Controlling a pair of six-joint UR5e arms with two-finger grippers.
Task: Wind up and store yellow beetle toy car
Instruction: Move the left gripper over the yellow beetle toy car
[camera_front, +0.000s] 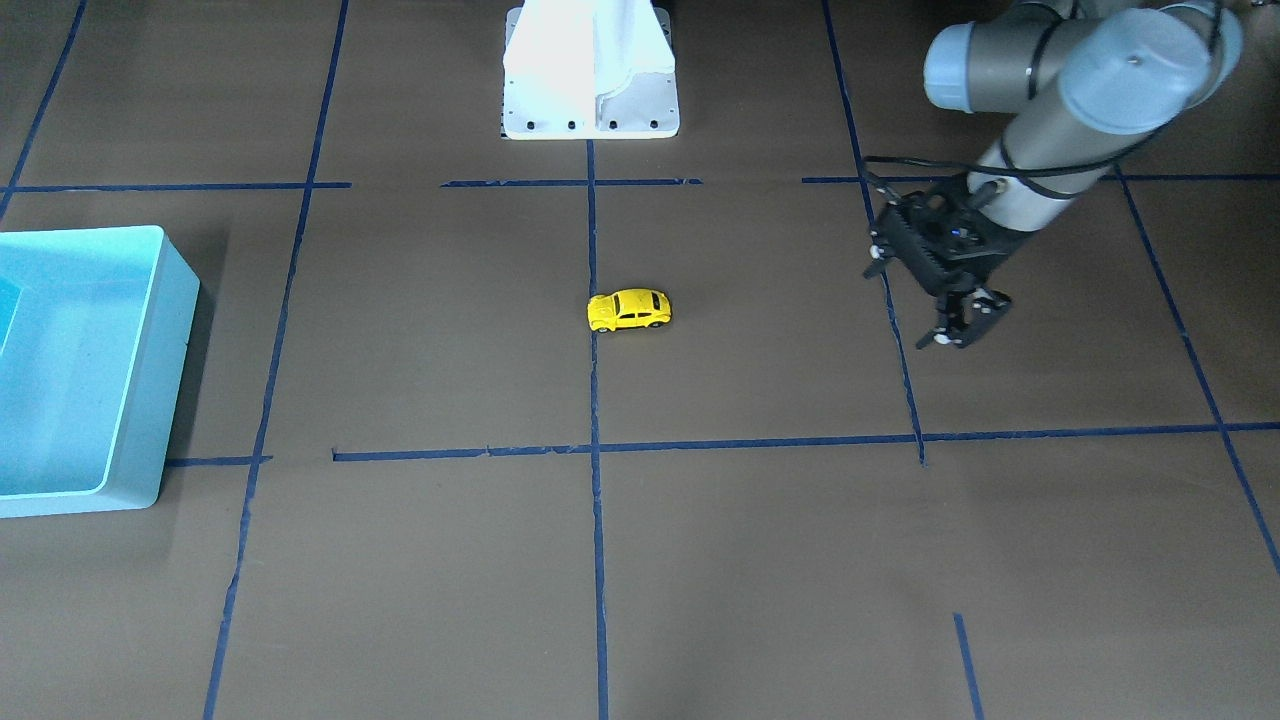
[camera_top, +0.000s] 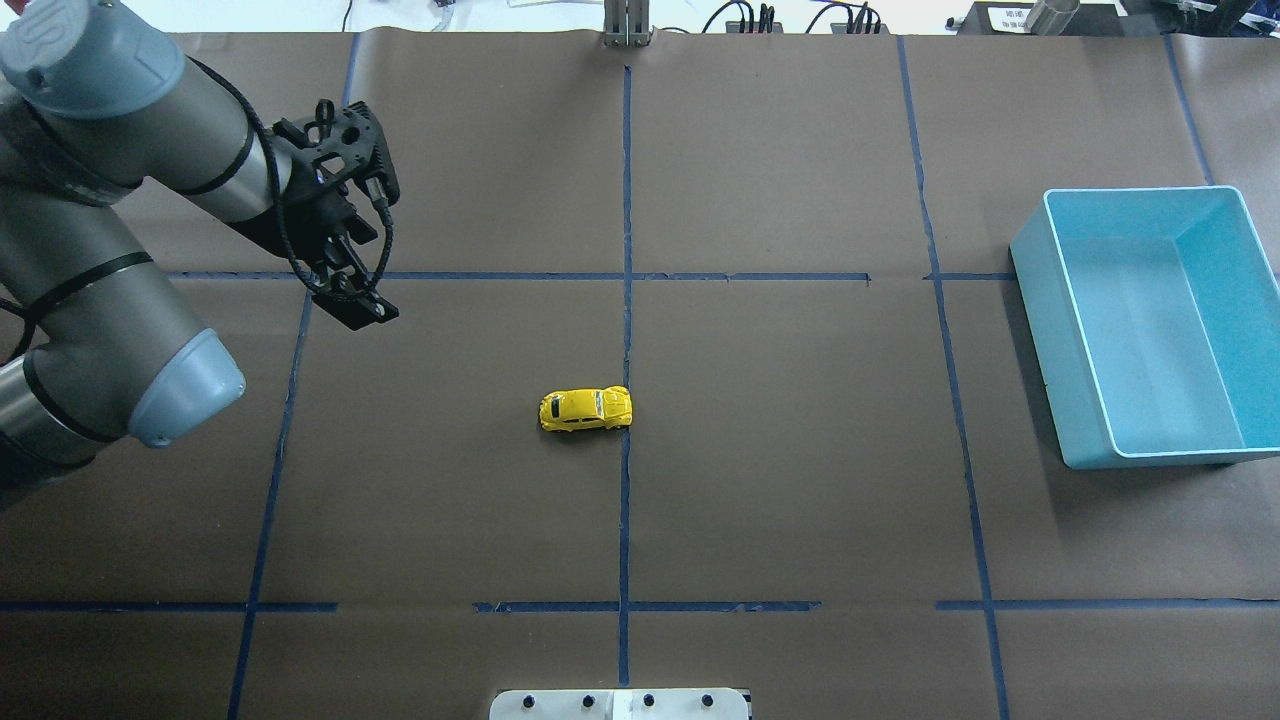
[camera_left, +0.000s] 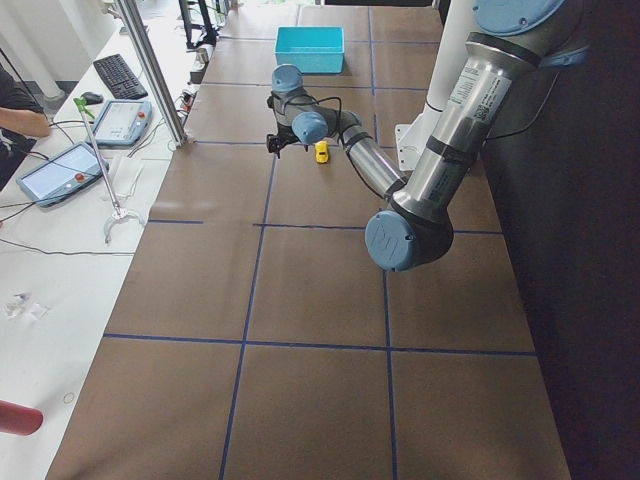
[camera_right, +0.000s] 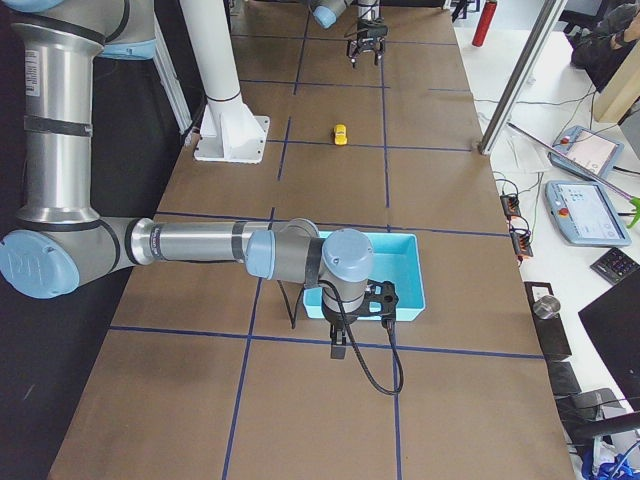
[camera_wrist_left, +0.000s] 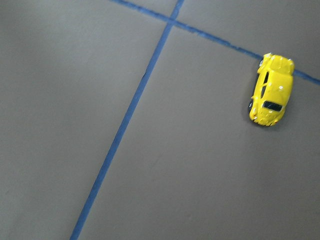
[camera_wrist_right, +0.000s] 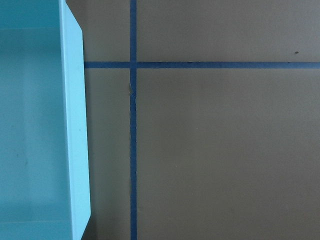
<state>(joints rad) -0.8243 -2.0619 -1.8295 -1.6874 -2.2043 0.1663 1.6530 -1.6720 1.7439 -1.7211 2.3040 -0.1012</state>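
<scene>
The yellow beetle toy car (camera_top: 586, 409) stands on its wheels at the table's middle, beside the centre blue tape line. It also shows in the front view (camera_front: 629, 310) and the left wrist view (camera_wrist_left: 270, 90). My left gripper (camera_top: 355, 305) hangs open and empty above the table, well to the left of and beyond the car; in the front view (camera_front: 965, 325) it is off to the car's right. My right gripper (camera_right: 338, 345) shows only in the exterior right view, beside the blue bin (camera_right: 400, 300). It is open.
The blue bin (camera_top: 1040, 330) is empty and sits at the table's right side, far from the car; its rim shows in the right wrist view (camera_wrist_right: 75, 135). The white robot base (camera_front: 590, 110) stands at the near middle edge. Blue tape lines grid the brown table.
</scene>
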